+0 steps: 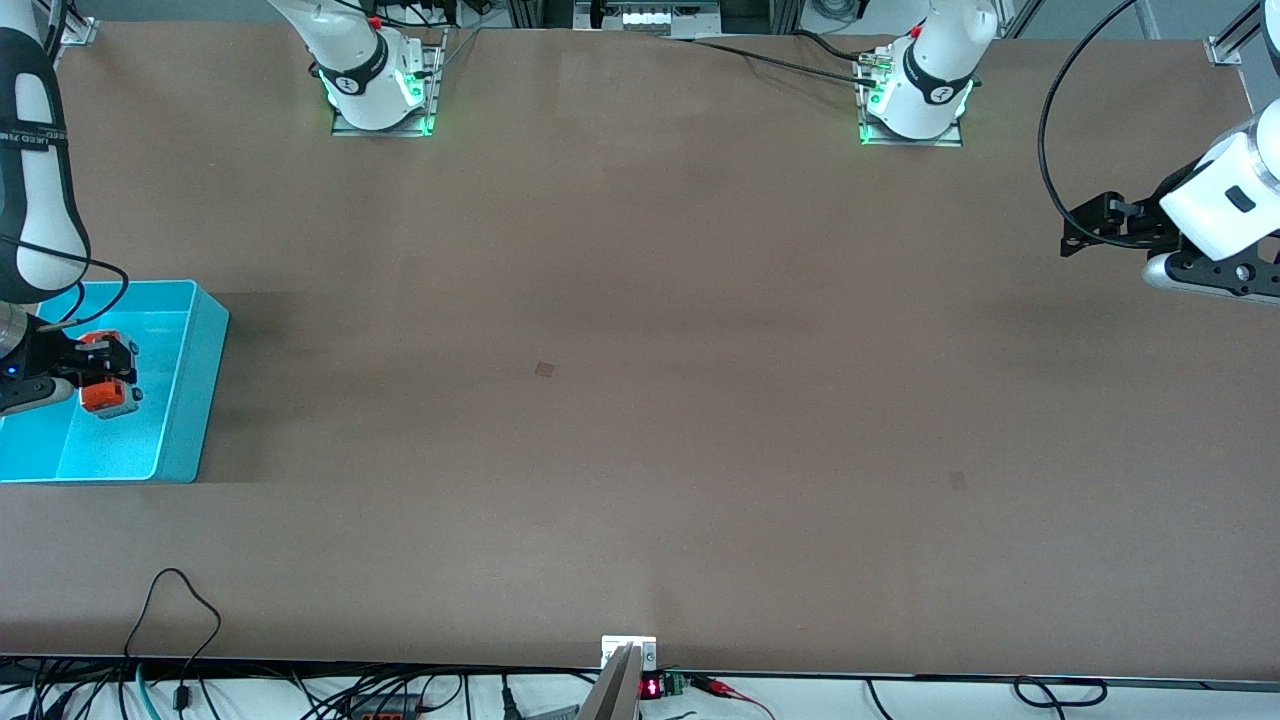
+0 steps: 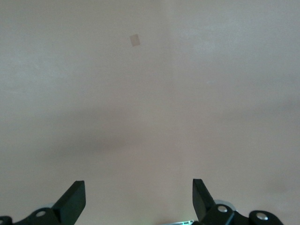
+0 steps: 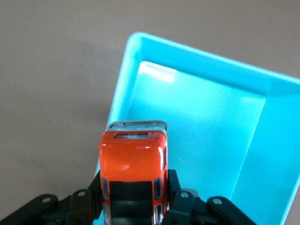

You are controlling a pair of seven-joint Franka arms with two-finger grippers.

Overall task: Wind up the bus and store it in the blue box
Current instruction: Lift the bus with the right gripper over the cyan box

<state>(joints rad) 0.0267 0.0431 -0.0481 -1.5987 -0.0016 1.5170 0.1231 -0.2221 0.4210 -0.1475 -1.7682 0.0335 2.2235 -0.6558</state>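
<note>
Box (image 1: 190, 400) serves as our reference: it sits on the counter (image 1: 640, 400) at the right arm's end, its long walls running toward the front camera. We see the right gripper (image 1: 108, 372) over the box interior, closed on the bus (image 1: 105, 390). The bus is clamped across its sides, one finger on each flank, with its orange roof facing up. In the right wrist view, the bus (image 3: 133, 180) projects forward from the right gripper (image 3: 135, 199), its grey-white end pointing toward a corner of the box (image 3: 197, 61). The bus wheels hang well above the box floor. The box holds nothing else that we can see.

We find the left gripper (image 1: 1085, 225) well apart from the box, over the counter at the left arm's end, where the left arm waits. Its fingers stand wide apart and grip nothing. In the left wrist view, the left gripper (image 2: 139, 199) shows both fingertips (image 2: 75, 199) spread over bare counter (image 2: 150, 93), with a small dark patch (image 2: 135, 40) on the surface ahead of them. The same patch (image 1: 544, 369) appears faintly in the front view right of the counter's middle, nearer the front camera than the left gripper.
</note>
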